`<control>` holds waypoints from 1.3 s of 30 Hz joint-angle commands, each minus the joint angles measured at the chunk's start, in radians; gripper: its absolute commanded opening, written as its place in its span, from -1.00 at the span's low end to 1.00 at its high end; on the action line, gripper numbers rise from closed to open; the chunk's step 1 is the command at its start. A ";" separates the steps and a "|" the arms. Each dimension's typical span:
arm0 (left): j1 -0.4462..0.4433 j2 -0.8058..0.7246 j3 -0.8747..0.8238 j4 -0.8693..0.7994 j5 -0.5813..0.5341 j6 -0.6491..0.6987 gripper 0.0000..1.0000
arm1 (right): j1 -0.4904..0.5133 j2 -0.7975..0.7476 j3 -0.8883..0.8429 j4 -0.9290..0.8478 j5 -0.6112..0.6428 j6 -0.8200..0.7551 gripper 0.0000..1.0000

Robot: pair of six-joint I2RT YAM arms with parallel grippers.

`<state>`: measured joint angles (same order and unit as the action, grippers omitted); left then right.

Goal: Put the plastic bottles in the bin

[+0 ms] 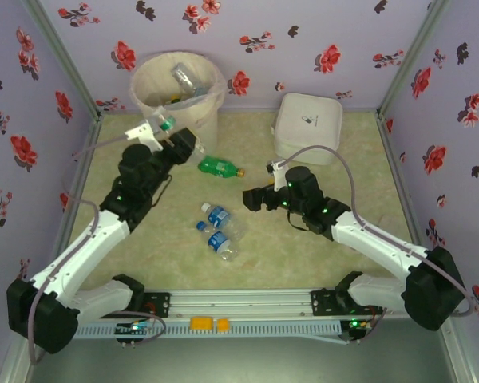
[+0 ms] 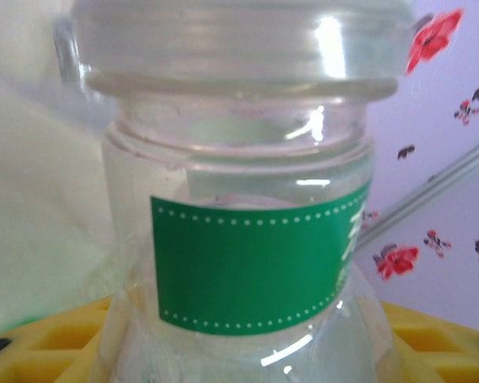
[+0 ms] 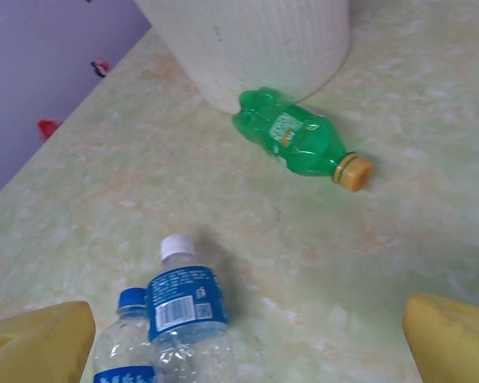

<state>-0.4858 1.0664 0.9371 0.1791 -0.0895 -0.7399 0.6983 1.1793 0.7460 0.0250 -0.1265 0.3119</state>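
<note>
Left jaws clamped, clear green-labelled ridged bottle point(image 2: 255, 271)

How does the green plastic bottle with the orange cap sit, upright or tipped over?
Tipped over: the green plastic bottle lies on its side on the table, cap on.

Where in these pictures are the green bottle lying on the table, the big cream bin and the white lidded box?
Green bottle point(image 3: 294, 144), right wrist view, on the middle of its crumpled body.
Cream bin point(image 1: 207, 124), top external view, on its outer wall.
White lidded box point(image 1: 307, 126), top external view, on the middle of its lid.
</note>
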 commanded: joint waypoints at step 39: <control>0.257 0.870 1.286 -0.693 0.191 0.411 1.00 | -0.008 0.084 0.067 -0.171 0.023 0.001 0.99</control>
<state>-0.2287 1.9648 2.1567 -0.4793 0.0818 -0.3397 0.6956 1.2652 0.7883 -0.1337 -0.1150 0.3244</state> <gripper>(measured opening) 0.997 0.996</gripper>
